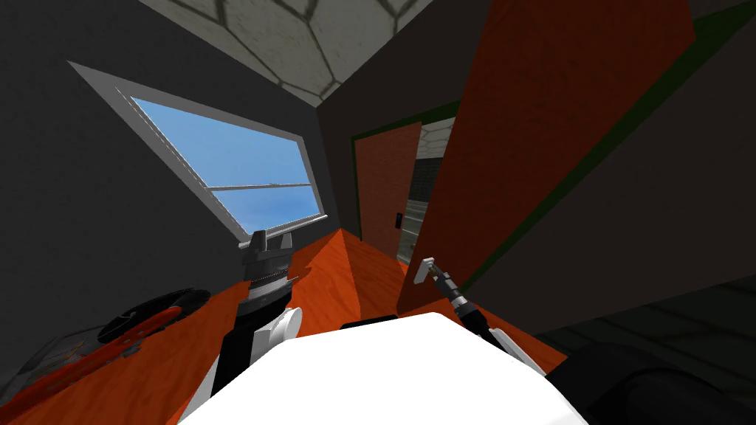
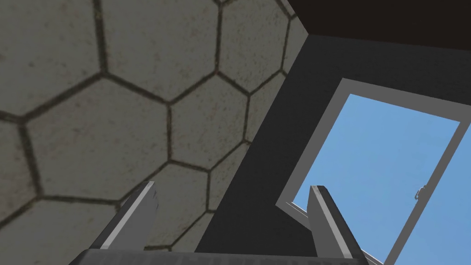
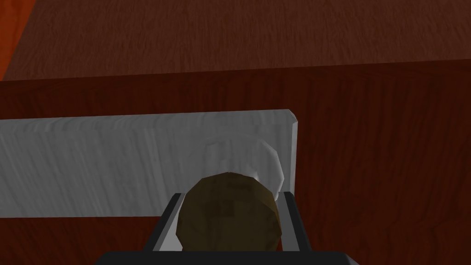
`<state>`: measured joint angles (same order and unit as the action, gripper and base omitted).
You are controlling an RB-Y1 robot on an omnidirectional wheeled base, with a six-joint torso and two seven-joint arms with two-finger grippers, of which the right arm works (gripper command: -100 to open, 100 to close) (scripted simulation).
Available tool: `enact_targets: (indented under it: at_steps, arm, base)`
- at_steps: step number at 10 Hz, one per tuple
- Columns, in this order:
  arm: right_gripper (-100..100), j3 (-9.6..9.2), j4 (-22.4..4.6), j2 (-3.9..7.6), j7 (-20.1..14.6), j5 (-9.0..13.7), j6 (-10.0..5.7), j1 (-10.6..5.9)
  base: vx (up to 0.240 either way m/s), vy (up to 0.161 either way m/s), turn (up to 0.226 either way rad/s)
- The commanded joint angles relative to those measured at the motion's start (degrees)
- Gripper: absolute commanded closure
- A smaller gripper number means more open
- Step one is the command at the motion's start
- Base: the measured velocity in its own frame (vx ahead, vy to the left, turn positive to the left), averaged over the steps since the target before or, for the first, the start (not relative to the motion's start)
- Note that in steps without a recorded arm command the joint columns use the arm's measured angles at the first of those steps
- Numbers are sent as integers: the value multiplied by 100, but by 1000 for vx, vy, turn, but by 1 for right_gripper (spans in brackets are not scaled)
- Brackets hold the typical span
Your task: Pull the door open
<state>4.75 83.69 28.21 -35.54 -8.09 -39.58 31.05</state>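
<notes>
While it stood raised at the lower left of centre in the head view, just below the grey-framed window (image 1: 244, 159), the left gripper (image 1: 267, 237) had its two fingers spread wide and held nothing. Right of centre rose the tall red-brown wooden door (image 1: 546, 133), with a lit gap just left of its free edge. At that edge, low in the frame, the right gripper (image 1: 435, 274) was closed on the round brown knob (image 3: 229, 216), which stood out from a light grey plate (image 3: 92, 165).
</notes>
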Motion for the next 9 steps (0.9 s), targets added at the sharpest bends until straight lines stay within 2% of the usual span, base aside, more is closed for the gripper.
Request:
enact_targets:
  at_steps: [1, 9]
  arm:
    - [100, -14, -44, 49, -35, -7, -87, 2]
    - [100, -93, -290, 323, -235, -44, -576, 12]
  base:
    - [-124, -29, 100]
    - [-201, -86, 130]
